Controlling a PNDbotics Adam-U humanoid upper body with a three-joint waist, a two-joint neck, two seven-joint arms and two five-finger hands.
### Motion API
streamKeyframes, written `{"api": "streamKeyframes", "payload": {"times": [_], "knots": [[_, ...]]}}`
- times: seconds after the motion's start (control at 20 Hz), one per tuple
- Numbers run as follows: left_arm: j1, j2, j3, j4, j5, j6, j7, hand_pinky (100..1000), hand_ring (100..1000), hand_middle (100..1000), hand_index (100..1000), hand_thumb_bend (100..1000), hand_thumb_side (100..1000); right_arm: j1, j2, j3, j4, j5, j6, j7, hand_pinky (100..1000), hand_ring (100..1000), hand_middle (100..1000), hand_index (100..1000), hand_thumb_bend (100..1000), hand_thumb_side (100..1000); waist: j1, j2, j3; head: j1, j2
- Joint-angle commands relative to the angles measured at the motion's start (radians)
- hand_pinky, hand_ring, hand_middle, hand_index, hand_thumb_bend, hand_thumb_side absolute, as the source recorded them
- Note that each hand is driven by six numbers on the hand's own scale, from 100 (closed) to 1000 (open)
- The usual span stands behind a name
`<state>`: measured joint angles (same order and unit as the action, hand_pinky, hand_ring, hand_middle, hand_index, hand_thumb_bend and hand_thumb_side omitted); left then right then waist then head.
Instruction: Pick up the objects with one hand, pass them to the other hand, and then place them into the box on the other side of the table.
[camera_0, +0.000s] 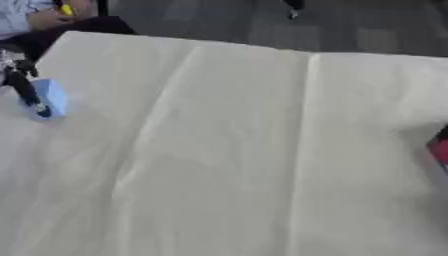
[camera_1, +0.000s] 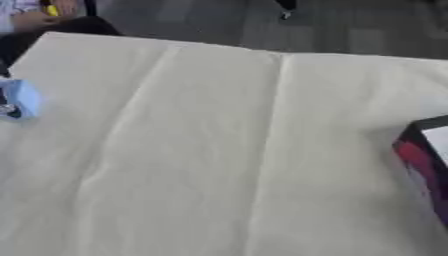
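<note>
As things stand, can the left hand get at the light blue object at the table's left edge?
Probably yes. The left hand is already right at the light blue object, its dark fingers lying against the near side. Nothing stands between them; whether the fingers actually grip it cannot be told.

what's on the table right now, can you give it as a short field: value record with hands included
surface: table under a creased white cloth
left hand: left hand at the left edge, dark fingers down against the light blue object
object: light blue object, blocky, on the cloth near the left edge
grip: cannot tell if the fingers are curled round it
box: box at the right edge, dark rim, red side, only partly in view
right hand: not in view
task state: object not yet passed or placed in the box
</note>
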<state>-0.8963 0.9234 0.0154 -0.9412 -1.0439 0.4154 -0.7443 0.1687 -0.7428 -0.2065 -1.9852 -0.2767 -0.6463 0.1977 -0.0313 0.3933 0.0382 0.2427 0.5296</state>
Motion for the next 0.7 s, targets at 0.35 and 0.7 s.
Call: {"api": "streamKeyframes", "payload": {"times": [0.35,0.7], "knots": [[-0.006,0.059,0.023,0.01,0.0,0.021,0.026,948,896,823,819,679,100,0.006,-0.004,0.0,-0.015,0.043,-0.003,-0.027,1000,994,1000,1000,100,412,-0.01,0.004,-0.01,0.02,-0.023],[-0.003,0.061,0.022,0.032,-0.027,0.025,-0.024,948,898,830,814,638,100,0.014,0.006,0.0,-0.015,0.065,0.005,-0.043,1000,991,1000,1000,100,402,-0.01,0.008,-0.014,0.032,-0.028]]}}
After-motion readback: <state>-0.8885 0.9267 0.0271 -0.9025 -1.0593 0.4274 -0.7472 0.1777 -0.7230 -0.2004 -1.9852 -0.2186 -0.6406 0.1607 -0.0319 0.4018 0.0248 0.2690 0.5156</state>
